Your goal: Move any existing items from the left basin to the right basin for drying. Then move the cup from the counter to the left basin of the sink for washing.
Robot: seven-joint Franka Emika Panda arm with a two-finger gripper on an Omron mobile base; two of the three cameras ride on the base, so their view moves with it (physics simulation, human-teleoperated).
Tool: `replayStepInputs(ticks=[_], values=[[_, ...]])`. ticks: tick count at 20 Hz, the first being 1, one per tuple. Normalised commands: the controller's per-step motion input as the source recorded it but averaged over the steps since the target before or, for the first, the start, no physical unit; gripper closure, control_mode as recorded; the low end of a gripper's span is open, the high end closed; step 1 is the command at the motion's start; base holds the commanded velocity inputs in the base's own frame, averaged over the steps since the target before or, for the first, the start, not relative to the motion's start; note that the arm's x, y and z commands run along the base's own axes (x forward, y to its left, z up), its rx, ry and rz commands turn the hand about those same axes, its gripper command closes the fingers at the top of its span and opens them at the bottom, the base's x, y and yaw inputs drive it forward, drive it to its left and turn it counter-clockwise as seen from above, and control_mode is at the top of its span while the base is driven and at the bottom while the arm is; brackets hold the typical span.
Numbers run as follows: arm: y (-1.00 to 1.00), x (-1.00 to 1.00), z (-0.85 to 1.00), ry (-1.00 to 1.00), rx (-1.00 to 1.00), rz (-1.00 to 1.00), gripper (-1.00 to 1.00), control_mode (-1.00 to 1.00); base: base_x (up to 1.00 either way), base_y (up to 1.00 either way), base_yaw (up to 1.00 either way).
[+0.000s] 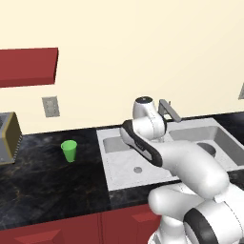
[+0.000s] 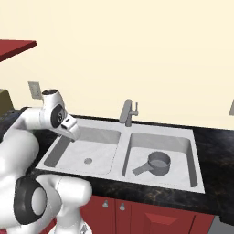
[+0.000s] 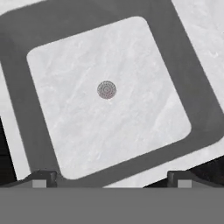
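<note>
My own arm hides most of the pan (image 1: pixel 208 148) from the left — the toaster (image 1: pixel 9 138) is cut by the edge.

Sink items: pan, two basins

Grey pan (image 2: pixel 157 162) upright in right basin (image 2: pixel 183 142), away from the fingers; left basin (image 3: pixel 109 94) bare beneath them; green cup (image 1: pixel 69 151) upright on black worktop (image 1: pixel 47 181).
</note>
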Motion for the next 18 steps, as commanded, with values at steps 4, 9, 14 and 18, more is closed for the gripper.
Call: replayStepInputs(ticks=[4,9,14,18], values=[[0.69,0.18,0.08,0.02,0.00,0.25,-1.00,-1.00,0.00,0.00,0.00],[0.66,0.13,0.06,0.00,0.00,0.24,-1.00,-1.00,0.00,0.00,0.00],[0.63,0.11,0.05,0.00,0.00,0.23,-1.00,-1.00,0.00,0.00,0.00],[0.60,0.22,0.04,0.00,0.00,0.22,-1.00,-1.00,0.00,0.00,0.00]])
